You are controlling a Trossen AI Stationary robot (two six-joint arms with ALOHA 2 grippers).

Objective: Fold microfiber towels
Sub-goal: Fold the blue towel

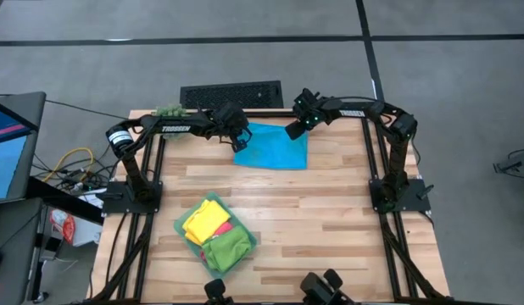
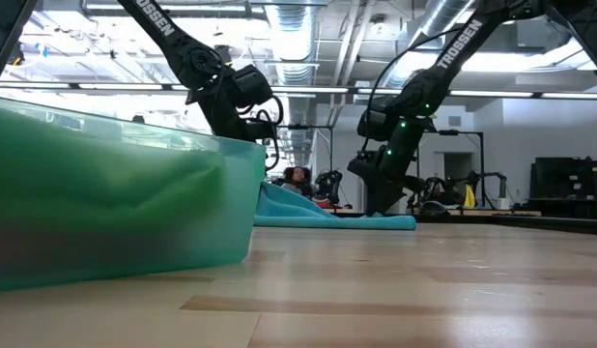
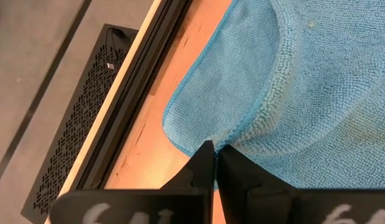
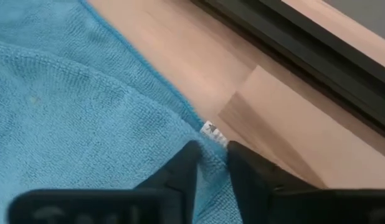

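The bright blue towel (image 1: pixel 275 148) lies at the table's far middle; it also shows in the low view (image 2: pixel 327 217). My left gripper (image 1: pixel 242 141) is shut on its left side and my right gripper (image 1: pixel 293 130) is partly open around its far right corner. The yellow towel (image 1: pixel 204 222), the pink towel (image 1: pixel 221 229) and the leaf green towel (image 1: pixel 227 250) lie bunched in the pale teal tray (image 1: pixel 182 227) near the front. My left gripper pinches the blue towel's hemmed edge (image 3: pixel 237 138) between its two fingers, coming from above and the left. A second layer's hem runs up from that spot. The towel rises slightly there (image 2: pixel 271 201); the rest lies on the table. My right gripper has the blue towel's far right corner, right by its small white tag (image 4: pixel 212 131), between its two fingers. The fingers slant down from above. The rest of the towel lies flat on the table.
The teal tray fills the low view's left (image 2: pixel 115 193). A spiky green plant ball (image 1: pixel 169 111) sits at the far left corner. A black perforated panel (image 1: pixel 231 93) lies beyond the far edge. Bare wood (image 1: pixel 330 212) spreads between towel and tray.
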